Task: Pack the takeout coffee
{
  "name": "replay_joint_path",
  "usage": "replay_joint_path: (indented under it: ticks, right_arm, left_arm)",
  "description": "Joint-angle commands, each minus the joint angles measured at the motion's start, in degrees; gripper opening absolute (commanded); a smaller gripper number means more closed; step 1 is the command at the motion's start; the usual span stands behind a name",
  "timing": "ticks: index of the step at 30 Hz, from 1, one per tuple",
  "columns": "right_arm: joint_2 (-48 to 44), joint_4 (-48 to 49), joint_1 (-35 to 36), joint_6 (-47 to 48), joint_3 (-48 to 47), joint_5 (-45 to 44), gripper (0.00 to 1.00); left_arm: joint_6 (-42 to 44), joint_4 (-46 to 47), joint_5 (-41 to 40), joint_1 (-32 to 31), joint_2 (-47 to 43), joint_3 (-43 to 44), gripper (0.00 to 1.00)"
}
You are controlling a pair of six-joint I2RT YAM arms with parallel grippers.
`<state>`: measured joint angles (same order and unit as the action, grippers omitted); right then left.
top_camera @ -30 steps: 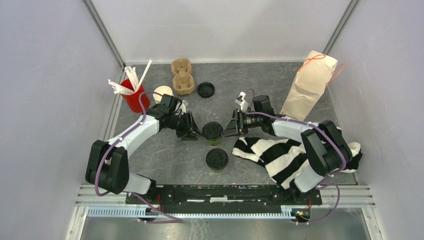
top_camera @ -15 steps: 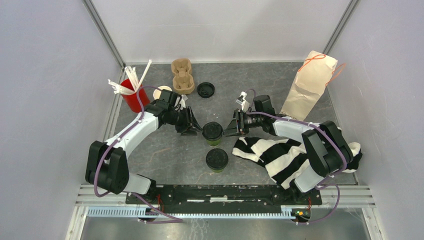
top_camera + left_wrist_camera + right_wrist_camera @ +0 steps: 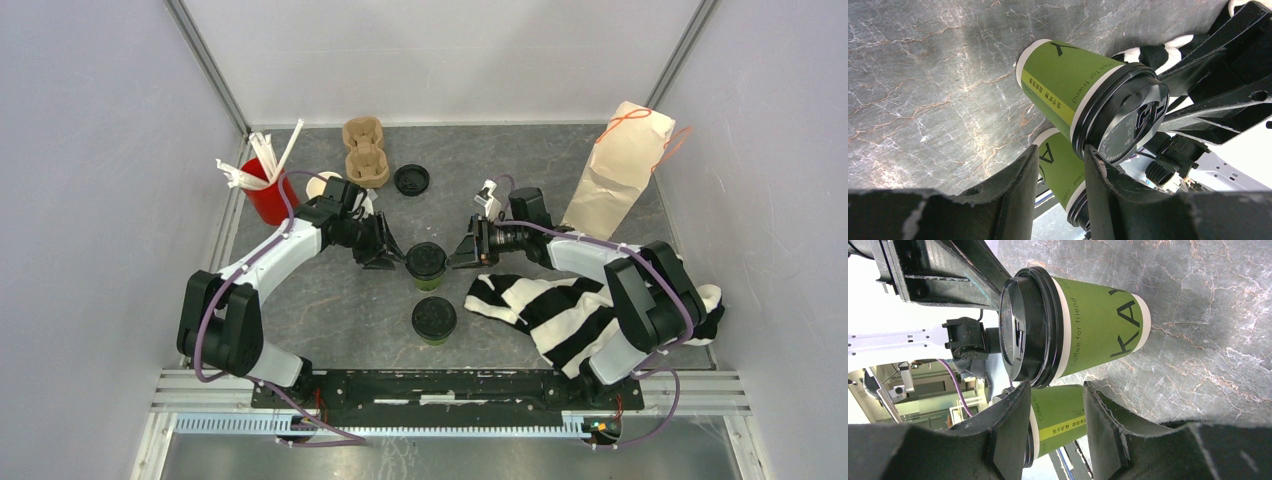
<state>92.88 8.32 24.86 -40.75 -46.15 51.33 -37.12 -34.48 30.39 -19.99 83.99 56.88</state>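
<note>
Takeout coffee first, from overhead: two green cups with black lids stand on the grey stone table [image 3: 330, 300]. The far cup [image 3: 425, 264] sits right between the two claws, the left claw [image 3: 390, 258] just off one side of it and the right claw [image 3: 462, 255] just off the other. Both point at it, neither has it in hand. The near cup [image 3: 434, 318] stands a little nearer the arm bases than both claws, apart from them. A striped cloth [image 3: 560, 310] lies under the right arm. Behind the right claw leans a paper bag [image 3: 618, 170]. Behind the left claw are a red cup [image 3: 265, 197] of straws, a pulp carrier [image 3: 365, 152] and a loose black lid [image 3: 411, 179].

From the left wrist, the left claw [image 3: 1060, 152] is half spread, with nothing between its fingers [image 3: 1018, 185]. The far cup [image 3: 1068, 85] stands just past the fingertips, its lid close against one tip; I can't tell if they touch. The near cup [image 3: 1060, 170] shows through the gap, farther off. The right claw [image 3: 1223, 75] is beyond the far cup.

From the right wrist, the right claw [image 3: 1055, 390] is likewise half spread and holds nothing. The far cup [image 3: 1093, 335] is just beyond its fingers [image 3: 1008, 435], the near cup [image 3: 1058, 422] seen through the gap, the left claw [image 3: 933, 275] on the far side.
</note>
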Motion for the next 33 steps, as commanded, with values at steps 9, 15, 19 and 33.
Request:
replay_joint_path:
  ticks: [9,15,19,33]
  right_arm:
    - [2.33,2.42,-0.13,-0.30,-2.98,-1.11,0.47]
    - [4.79,-2.70,0.86,2.55,-3.79,-4.12,0.43]
    - [3.79,-12.53,1.16,7.95,-0.95,-12.80,0.43]
    - [-0.22,-12.76,1.04,9.79,-5.18,-7.20,0.47]
  left_arm:
    - [4.70,-0.78,-1.78,0.21,1.18,0.69,0.43]
    - [5.68,-2.57,-3.76,0.21,1.32,-0.08,0.42]
    - [5.66,-4.24,-7.56,0.21,1.06,-2.98,0.40]
    - [8.21,-6.85,-10.54,0.21,0.81,-1.62,0.40]
